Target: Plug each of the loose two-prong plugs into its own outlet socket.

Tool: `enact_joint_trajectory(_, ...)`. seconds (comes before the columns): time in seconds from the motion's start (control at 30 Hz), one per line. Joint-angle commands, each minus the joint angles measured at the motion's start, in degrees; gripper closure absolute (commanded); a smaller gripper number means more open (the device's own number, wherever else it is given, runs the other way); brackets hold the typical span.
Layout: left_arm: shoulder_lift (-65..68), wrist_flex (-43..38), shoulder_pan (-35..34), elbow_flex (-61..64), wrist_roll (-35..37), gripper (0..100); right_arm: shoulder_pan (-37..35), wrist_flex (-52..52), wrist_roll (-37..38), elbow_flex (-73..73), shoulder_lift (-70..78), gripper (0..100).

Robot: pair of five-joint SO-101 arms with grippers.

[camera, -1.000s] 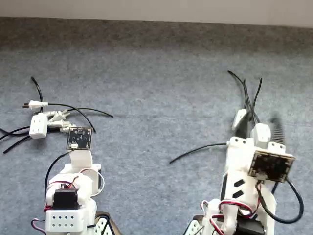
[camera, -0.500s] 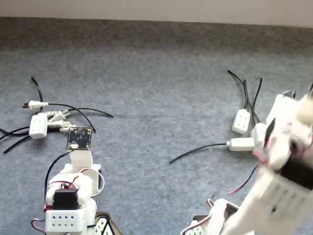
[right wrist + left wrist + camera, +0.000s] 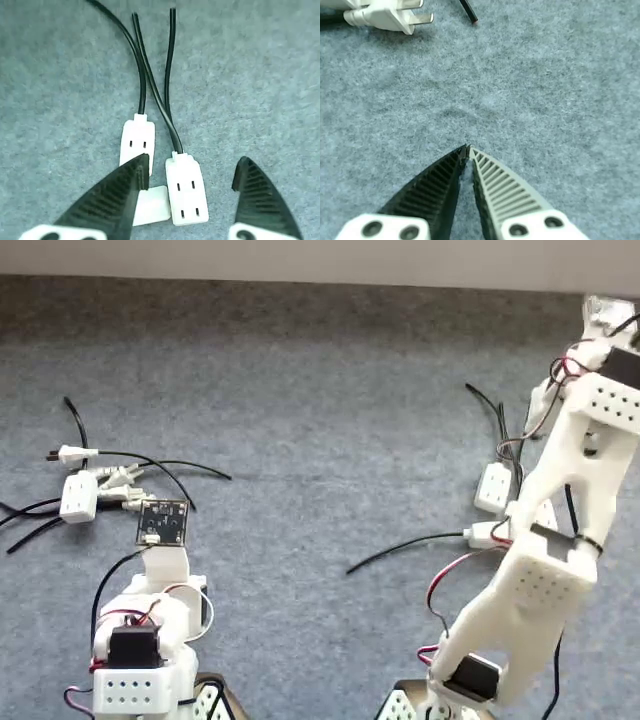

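- Two things are new on the right side. The right arm point(image 3: 545, 590), which was raised high a second ago, has come down and now reaches out over its sockets. The white plug point(image 3: 487, 535) with its black cable, hidden under the arm before, now lies uncovered on the grey cloth point(image 3: 330, 390).
- I judge that the arm is reaching out and down to grasp something. No plug on this side is in a socket yet.
- The right gripper point(image 3: 192, 162) hangs wide open and holds nothing. One socket point(image 3: 186, 195) lies between its fingers, and a second socket point(image 3: 137, 140) lies just beyond the tip of one finger.
- The left gripper point(image 3: 468, 150) has not moved. Its fingers are pressed tip to tip with nothing between them. A loose plug point(image 3: 385, 17) lies well beyond the fingertips, both prongs free.
- The right wrist view shows the slots of both sockets, which are too small to tell from above. It also shows a white piece point(image 3: 150, 205) touching the nearer socket, half behind a finger. I cannot tell what it is.
- From above I see instead the socket block point(image 3: 78, 497) on the left, near that loose plug and well apart from the right group.
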Motion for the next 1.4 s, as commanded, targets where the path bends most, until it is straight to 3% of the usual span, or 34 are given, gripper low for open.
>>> enact_joint_trajectory(0.0, 0.0, -0.7, 0.1, 1.1, 0.1, 99, 0.6, 2.3, 6.4, -0.7, 2.5, 72.9)
enact_joint_trajectory(0.43, 0.0, -0.7, 0.1, 1.1, 0.1, 99, 6.5, 1.9, 18.1, 17.0, 2.9, 73.0)
enact_joint_trajectory(0.77, 0.0, -0.7, 0.1, 1.1, 0.1, 99, 5.1, -4.7, 18.5, 22.3, 2.9, 73.2)
enact_joint_trajectory(0.97, 0.0, -0.7, 0.1, 1.1, 0.1, 99, 5.4, -4.4, 18.4, 22.7, 2.9, 89.6)
enact_joint_trajectory(1.17, 0.0, -0.7, 0.1, 1.1, 0.1, 99, 1.8, -1.8, 7.1, 15.8, 1.8, 93.8)
enact_joint_trajectory(1.37, 0.0, -0.7, 0.1, 1.1, 0.1, 99, -10.4, 2.3, -6.6, 0.4, 1.6, 93.8)
